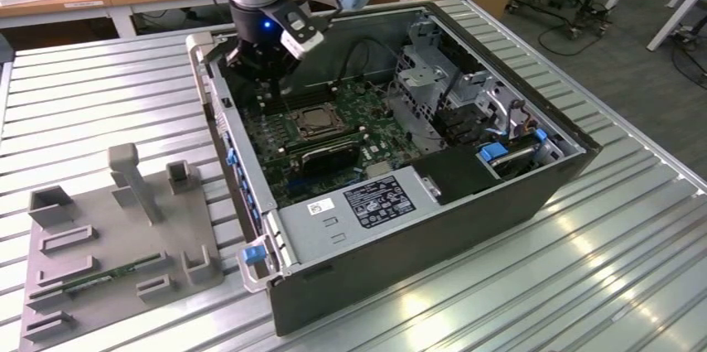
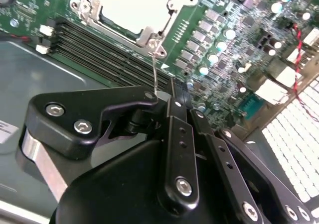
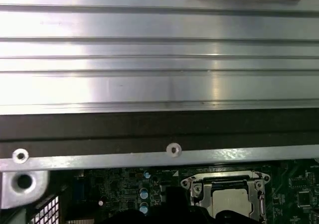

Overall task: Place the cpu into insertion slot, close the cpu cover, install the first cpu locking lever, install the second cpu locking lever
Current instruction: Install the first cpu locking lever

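Inside the computer case, mid-frame, the insertion slot holds the cpu; the end effector meets 1 locking lever.

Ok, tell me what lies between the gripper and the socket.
In the second wrist view, a thin wire lever spans that gap, from the socket's corner to the gripper, over green board beside the dark memory slots.

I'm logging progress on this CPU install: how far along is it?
Done: the cpu sits in the insertion slot, with the cpu cover down over it. At the hand: the shut gripper meets a thin locking lever standing up from the socket's corner. Left: that lever is not yet latched down.
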Available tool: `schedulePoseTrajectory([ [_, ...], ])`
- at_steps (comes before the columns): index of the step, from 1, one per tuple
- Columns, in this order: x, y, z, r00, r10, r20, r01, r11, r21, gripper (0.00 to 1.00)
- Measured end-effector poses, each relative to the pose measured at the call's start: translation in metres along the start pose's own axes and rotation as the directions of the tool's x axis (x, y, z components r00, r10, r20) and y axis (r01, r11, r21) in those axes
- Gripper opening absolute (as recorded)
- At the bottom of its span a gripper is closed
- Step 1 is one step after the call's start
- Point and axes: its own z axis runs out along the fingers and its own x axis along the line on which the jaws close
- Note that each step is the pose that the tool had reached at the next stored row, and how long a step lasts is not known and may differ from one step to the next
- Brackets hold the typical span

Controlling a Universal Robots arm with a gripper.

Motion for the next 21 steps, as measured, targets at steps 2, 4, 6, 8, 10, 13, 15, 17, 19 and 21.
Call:
schedulePoseTrajectory([
  [2, -0.0036, 0.0001, 0.0006, 1.0, 0.002, 0.0001, -0.002, 1.0, -0.0001, 0.11],
  [4, -0.0073, 0.0002, 0.0012, 1.0, 0.004, 0.0002, -0.004, 1.0, -0.0003, 0.11],
  [6, -0.0112, 0.0003, 0.0018, 1.0, 0.006, 0.0002, -0.006, 1.0, -0.0007, 0.11],
  [8, -0.0153, 0.0005, 0.0025, 1.0, 0.008, 0.0003, -0.008, 1.0, -0.0011, 0.11],
  [10, -0.0189, 0.0006, 0.0031, 1.0, 0.009, 0.0003, -0.009, 1.0, -0.0013, 0.11],
  [13, -0.0194, 0.0006, 0.0031, 1.0, 0.01, 0.0004, -0.01, 1.0, -0.0012, 0.11],
  [15, -0.0195, 0.0006, 0.0031, 1.0, 0.01, 0.0004, -0.01, 1.0, -0.0011, 0.11],
  [17, -0.0195, 0.0006, 0.0032, 1.0, 0.01, 0.0004, -0.01, 1.0, -0.0012, 0.11],
  [19, -0.0195, 0.0006, 0.0031, 1.0, 0.01, 0.0004, -0.01, 1.0, -0.0012, 0.11],
  [21, -0.0195, 0.0006, 0.0031, 1.0, 0.01, 0.0004, -0.01, 0.9999, -0.0011, 0.11],
])
